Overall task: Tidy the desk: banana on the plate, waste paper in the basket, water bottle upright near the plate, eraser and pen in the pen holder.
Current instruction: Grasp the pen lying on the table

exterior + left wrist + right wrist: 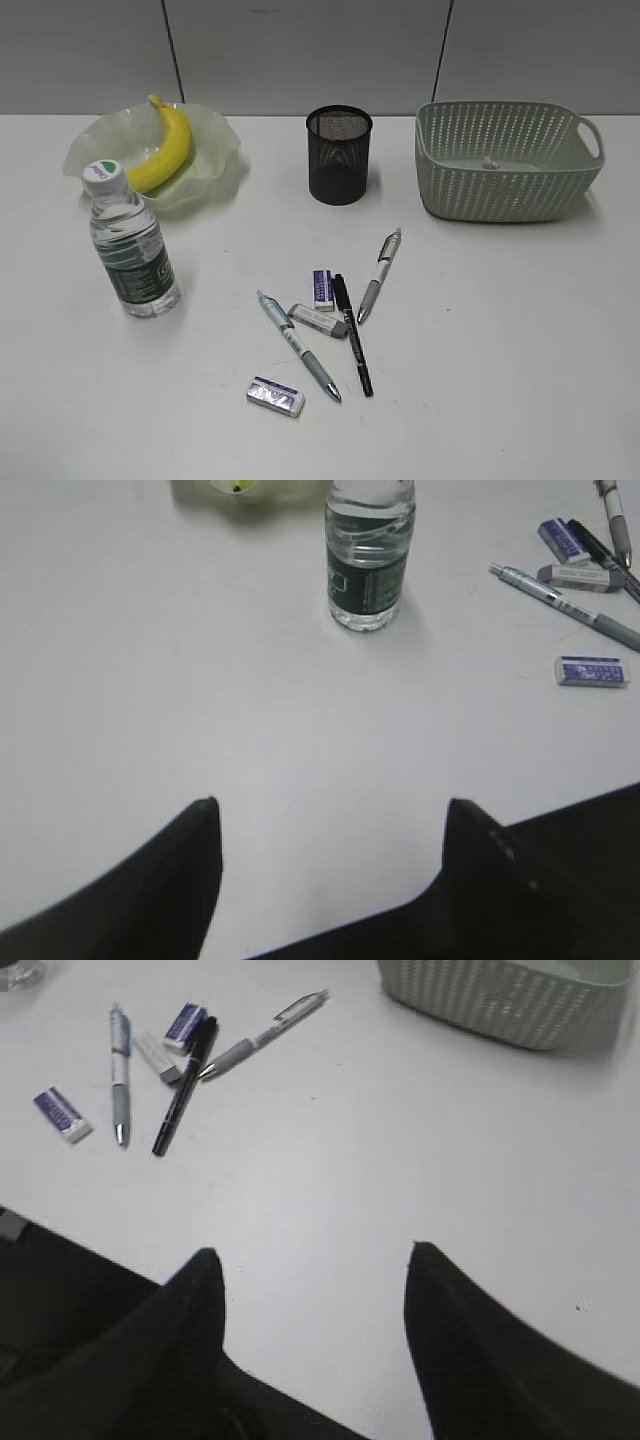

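Note:
The yellow banana [165,145] lies in the wavy green plate [218,135]. Beside the plate, the water bottle [130,250] stands upright. A small wad of waste paper [490,162] rests inside the green basket [505,185]. Three pens [298,345] [352,333] [379,274] and three erasers [323,288] [318,320] [276,396] lie loose on the desk [520,340] in front of the black mesh pen holder [339,155]. My left gripper [330,805] is open over bare desk, well short of the bottle [369,565]. My right gripper [311,1249] is open and empty, the pens [182,1090] to its far left. Neither gripper shows in the exterior view.
The basket [500,1000] fills the far right corner in the right wrist view. A grey partition wall runs along the back of the desk. Bare tabletop spreads between the pens and the basket, and at the front.

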